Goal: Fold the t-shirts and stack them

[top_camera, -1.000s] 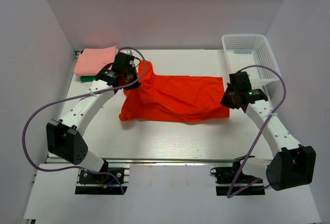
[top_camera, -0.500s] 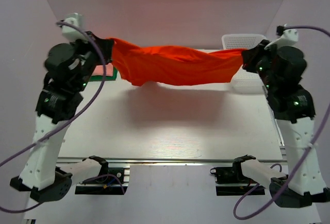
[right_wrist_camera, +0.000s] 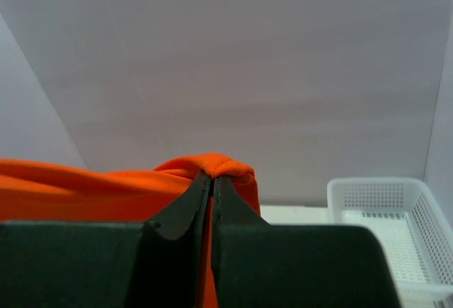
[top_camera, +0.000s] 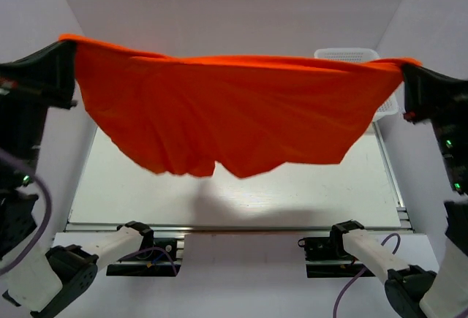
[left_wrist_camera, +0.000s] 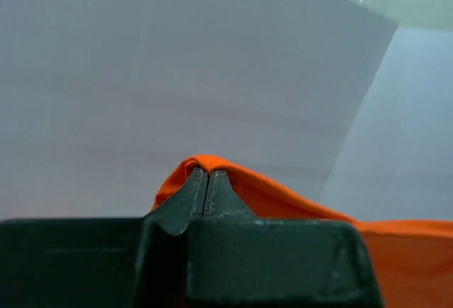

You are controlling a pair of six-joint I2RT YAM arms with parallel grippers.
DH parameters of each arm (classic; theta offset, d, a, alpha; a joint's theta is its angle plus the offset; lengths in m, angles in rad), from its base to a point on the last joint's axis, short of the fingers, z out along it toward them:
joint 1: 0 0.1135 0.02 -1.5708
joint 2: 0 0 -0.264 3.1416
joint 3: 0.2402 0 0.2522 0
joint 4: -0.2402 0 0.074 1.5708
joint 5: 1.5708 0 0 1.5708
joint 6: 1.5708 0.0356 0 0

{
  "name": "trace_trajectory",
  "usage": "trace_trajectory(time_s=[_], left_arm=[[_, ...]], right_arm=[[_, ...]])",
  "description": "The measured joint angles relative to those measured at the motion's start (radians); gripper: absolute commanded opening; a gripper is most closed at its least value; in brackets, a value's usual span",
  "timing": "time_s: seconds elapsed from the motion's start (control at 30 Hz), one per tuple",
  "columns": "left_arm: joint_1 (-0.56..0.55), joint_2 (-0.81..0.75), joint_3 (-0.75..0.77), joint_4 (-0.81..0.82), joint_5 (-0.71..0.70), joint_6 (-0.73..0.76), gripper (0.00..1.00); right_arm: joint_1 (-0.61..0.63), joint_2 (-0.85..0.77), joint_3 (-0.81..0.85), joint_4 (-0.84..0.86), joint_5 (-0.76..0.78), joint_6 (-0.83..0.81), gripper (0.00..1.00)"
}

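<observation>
The orange-red t-shirt (top_camera: pixel 234 113) hangs in the air above the table (top_camera: pixel 307 186), stretched across nearly the table's whole width like a sheet on a line. Its top edge is taut and its lower edge sags in loose scallops well clear of the tabletop. The left gripper (left_wrist_camera: pixel 205 179) holds one upper corner over the table's left side. Its jaws are pressed together on a small fold of cloth that just peeks past the tips. The right gripper (right_wrist_camera: pixel 212 178) pinches the other corner the same way over the table's right side, near the white mesh basket (right_wrist_camera: pixel 386 205) at the table's far right corner.

The chief risk, as I judge it, is the thin bite. So little fabric is in each pinch that more tension between the arms could pull a corner free and drop that side onto the table in a heap. Lowering it with this sag could lay the hem down creased or doubled under. The right end could also drag across the basket.

No brand, label or writing can be read anywhere.
</observation>
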Motion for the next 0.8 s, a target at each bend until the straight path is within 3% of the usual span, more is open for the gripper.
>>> trace_trajectory(time_s=[0.2,0.37,0.63,0.8], left_arm=[[-0.003,-0.089,0.032,-0.024,0.024,0.014,0.0],[-0.004,-0.108,-0.039,-0.011,0.042,0.026,0.0],[-0.005,0.0,-0.513,0.223,-0.041,0.127,0.0],[0.008,0.282,-0.812,0.414,-0.113,0.184,0.0]], right_arm=[[0.0,-0.128,-0.022,-0.019,0.0,0.034,0.0],[0.0,-0.194,-0.172,-0.014,-0.008,0.073,0.0],[0.0,-0.064,-0.628,0.079,0.132,0.142,0.0],[-0.016,0.209,-0.892,0.179,0.192,0.18,0.0]])
